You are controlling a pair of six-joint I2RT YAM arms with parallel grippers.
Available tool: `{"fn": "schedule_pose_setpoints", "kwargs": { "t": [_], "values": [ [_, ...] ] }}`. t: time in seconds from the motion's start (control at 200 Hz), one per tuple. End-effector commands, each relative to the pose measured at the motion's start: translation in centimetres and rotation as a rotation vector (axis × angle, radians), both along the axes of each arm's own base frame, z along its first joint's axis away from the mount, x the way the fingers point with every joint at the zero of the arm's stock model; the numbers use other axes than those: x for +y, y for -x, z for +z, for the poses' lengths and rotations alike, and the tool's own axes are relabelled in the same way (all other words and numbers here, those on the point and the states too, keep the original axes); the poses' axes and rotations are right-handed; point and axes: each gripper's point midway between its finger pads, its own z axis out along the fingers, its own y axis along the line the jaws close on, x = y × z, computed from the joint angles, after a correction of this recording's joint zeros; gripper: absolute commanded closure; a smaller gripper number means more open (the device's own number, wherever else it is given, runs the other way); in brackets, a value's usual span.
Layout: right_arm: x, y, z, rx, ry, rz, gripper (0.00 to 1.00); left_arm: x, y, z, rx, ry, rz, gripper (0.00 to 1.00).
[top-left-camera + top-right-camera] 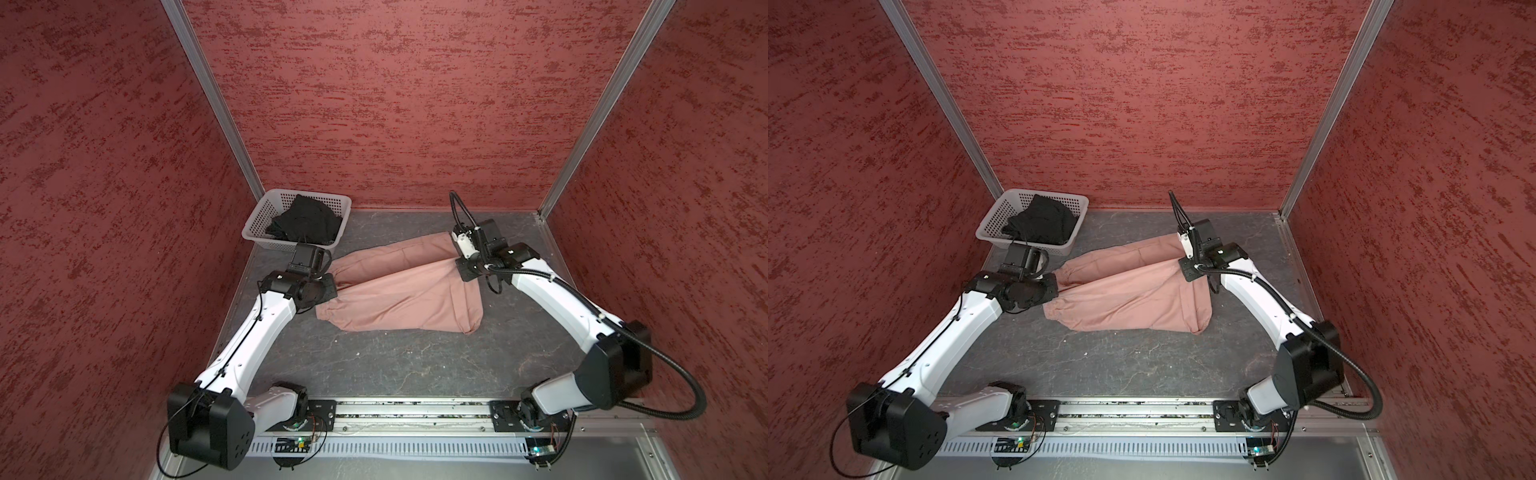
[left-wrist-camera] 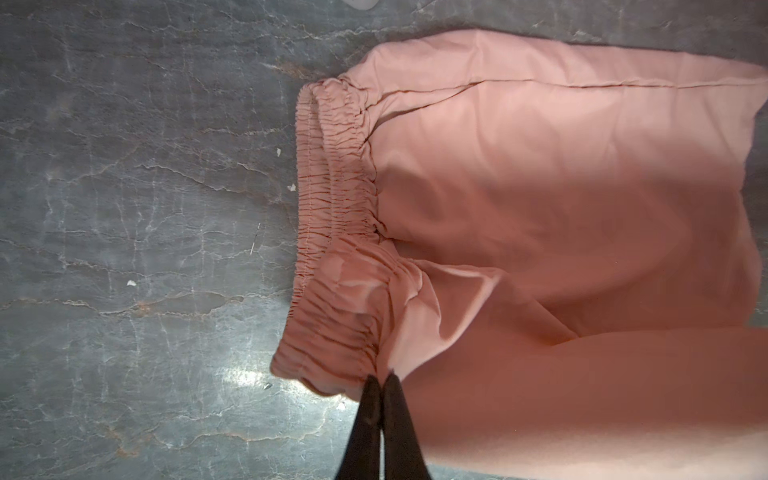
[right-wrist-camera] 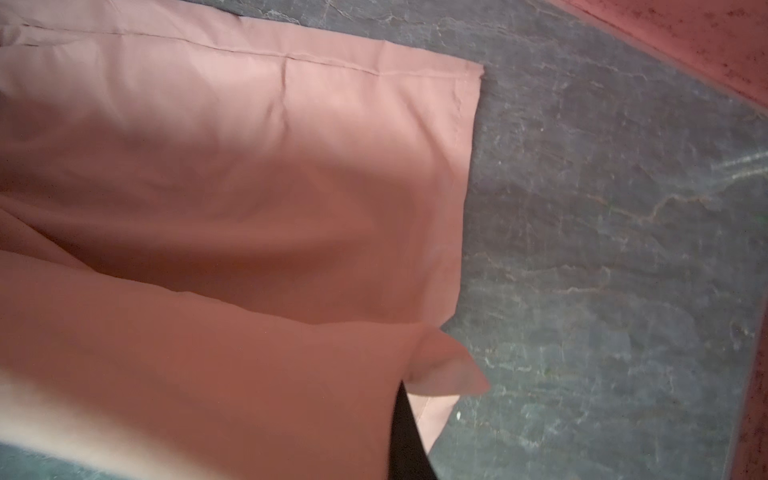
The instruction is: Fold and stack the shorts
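Observation:
The pink shorts lie across the middle of the table, waistband to the left and leg hems to the right, partly doubled along their length. My left gripper is shut on the gathered waistband. My right gripper is shut on a leg hem of the pink shorts, and the cloth hides most of its fingers. The black shorts sit crumpled in the basket.
A white perforated basket stands at the back left corner, just behind my left wrist. The dark grey marbled table is closed in by red walls on three sides. A metal rail with the arm bases runs along the front.

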Motion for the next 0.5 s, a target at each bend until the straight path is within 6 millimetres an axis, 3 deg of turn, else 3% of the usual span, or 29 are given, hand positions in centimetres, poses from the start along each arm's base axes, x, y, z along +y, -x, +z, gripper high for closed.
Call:
{"fn": "schedule_pose_setpoints", "kwargs": {
  "t": [0.0, 0.15, 0.165, 0.22, 0.491],
  "values": [
    [-2.5, -3.6, 3.4, -0.132, 0.078, -0.029, 1.0, 3.0, -0.7, 1.1, -0.022, -0.141, 0.042, 1.0],
    [-3.4, -2.5, 6.9, -0.23, 0.051, -0.043, 1.0, 3.6, -0.3, 3.3, -0.075, -0.148, 0.067, 1.0],
    [-3.5, -1.9, 8.0, -0.256, 0.037, -0.044, 1.0, 3.6, -0.2, 3.3, -0.076, -0.147, 0.069, 1.0],
    [-3.8, -0.5, 9.1, -0.282, 0.012, -0.047, 1.0, 3.5, 0.4, 3.7, -0.078, -0.13, 0.079, 1.0],
    [-5.8, 6.5, 9.8, -0.291, -0.088, -0.1, 1.0, 0.8, 5.5, 3.8, -0.063, -0.089, 0.072, 1.0]
  ]
}}
